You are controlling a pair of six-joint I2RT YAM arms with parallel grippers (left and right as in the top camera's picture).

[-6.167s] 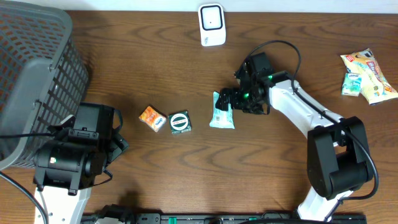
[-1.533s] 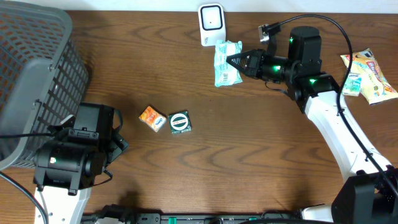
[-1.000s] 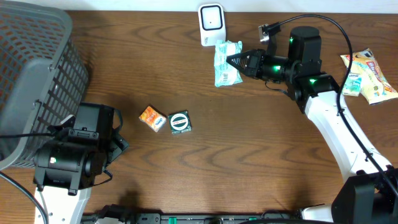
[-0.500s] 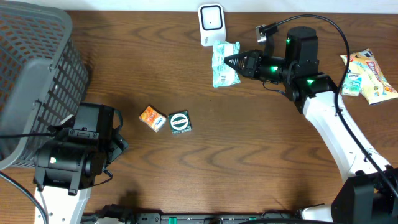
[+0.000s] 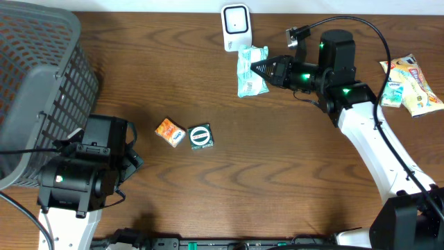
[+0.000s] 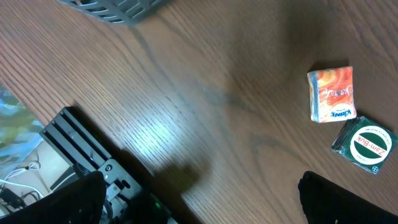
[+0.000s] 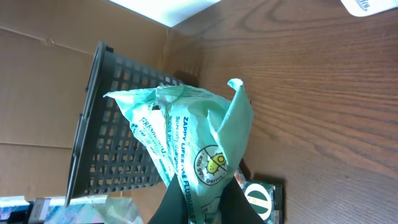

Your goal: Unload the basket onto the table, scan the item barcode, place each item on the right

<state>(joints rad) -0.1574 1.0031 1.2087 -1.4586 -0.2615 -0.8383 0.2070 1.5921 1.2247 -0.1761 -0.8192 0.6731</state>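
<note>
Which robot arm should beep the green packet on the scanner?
Right. Its claw pinches the green packet next to the white scanner; the left claw is open, far off by the basket.

Wood-grain table, orange packet just beside a green Zam-Buk pack at right, dark basket corner at top edge, black rail lower left, left gripper spread wide, fingers in the bottom corners.

We read "Zam-Buk" on the green box in the left wrist view. On the wipes pack we made out "ZAPPY" heading a line of smaller print. The orange pack's lettering said "Kleenex".
</note>
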